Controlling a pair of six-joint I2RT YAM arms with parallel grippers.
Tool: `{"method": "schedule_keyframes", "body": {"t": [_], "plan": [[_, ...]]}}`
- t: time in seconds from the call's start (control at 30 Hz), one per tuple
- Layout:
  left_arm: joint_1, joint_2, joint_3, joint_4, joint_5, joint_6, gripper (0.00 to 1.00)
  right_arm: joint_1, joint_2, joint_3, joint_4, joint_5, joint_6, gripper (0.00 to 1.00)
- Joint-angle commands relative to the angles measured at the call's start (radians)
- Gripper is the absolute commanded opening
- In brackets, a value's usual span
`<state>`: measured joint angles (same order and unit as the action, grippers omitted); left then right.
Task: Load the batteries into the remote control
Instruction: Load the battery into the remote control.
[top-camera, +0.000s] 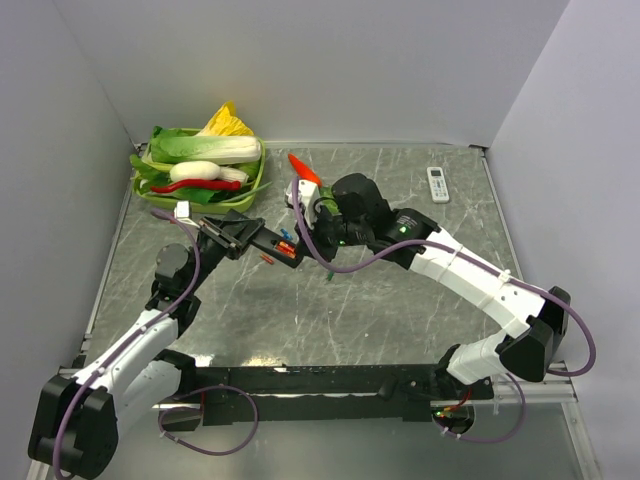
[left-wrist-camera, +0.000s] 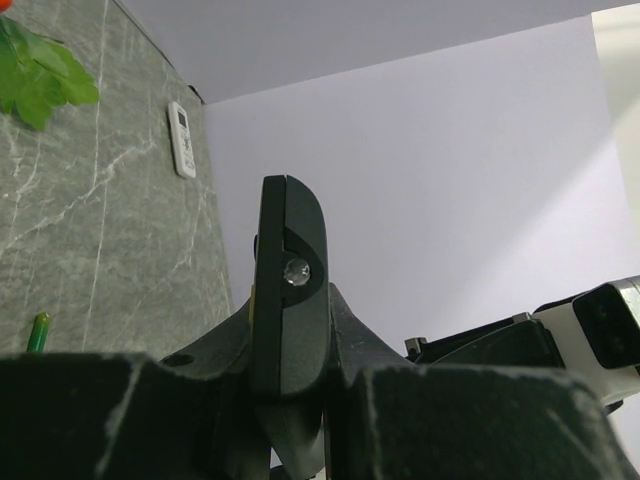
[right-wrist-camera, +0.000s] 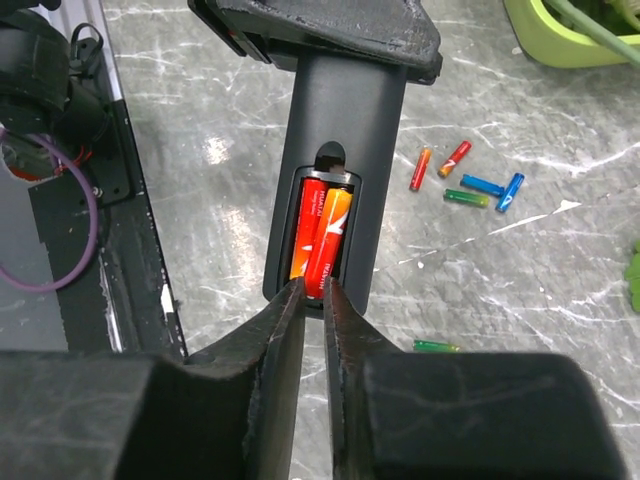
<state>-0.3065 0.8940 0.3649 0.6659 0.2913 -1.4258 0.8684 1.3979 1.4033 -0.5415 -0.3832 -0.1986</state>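
Observation:
The black remote control (top-camera: 262, 240) is held above the table, clamped in my shut left gripper (top-camera: 240, 236). In the left wrist view its end (left-wrist-camera: 290, 300) stands edge-on between the fingers. In the right wrist view its back (right-wrist-camera: 340, 110) faces up with the compartment uncovered. A red battery (right-wrist-camera: 308, 225) lies in it, and an orange one (right-wrist-camera: 330, 235) rests slanted against that. My right gripper (right-wrist-camera: 313, 290) is a narrow gap open, its tips at the orange battery's near end. Several loose batteries (right-wrist-camera: 470, 185) and a green one (right-wrist-camera: 436, 347) lie on the table.
A green basket (top-camera: 150, 185) of vegetables sits at the back left, with an orange carrot (top-camera: 303, 168) beside it. A white remote (top-camera: 438, 184) lies at the back right. A black rail (top-camera: 330, 380) runs along the near edge. Walls close three sides.

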Motion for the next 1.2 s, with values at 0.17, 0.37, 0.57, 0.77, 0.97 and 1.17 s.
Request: {"method": "schedule_keyframes", "body": {"t": [0.17,0.37,0.57,0.77,0.97,1.17], "plan": [[-0.011,-0.026,0.032,0.044,0.042,-0.005,0.02,0.009,-0.022,0.097,0.009,0.038,0.067,0.29],[-0.011,-0.032,0.029,0.049,0.055,-0.015,0.02,0.006,-0.005,0.102,0.002,0.040,0.117,0.36],[-0.011,-0.032,0.016,0.092,0.074,-0.038,0.02,-0.003,0.016,0.080,0.032,0.023,0.192,0.41],[-0.011,-0.043,0.011,0.103,0.080,-0.053,0.02,-0.008,0.032,0.068,0.057,-0.013,0.257,0.43],[-0.011,-0.047,0.005,0.115,0.082,-0.073,0.02,-0.012,0.053,0.056,0.072,-0.023,0.297,0.44],[-0.011,-0.043,-0.014,0.147,0.080,-0.105,0.02,-0.034,0.061,0.036,0.081,-0.032,0.330,0.42]]}}
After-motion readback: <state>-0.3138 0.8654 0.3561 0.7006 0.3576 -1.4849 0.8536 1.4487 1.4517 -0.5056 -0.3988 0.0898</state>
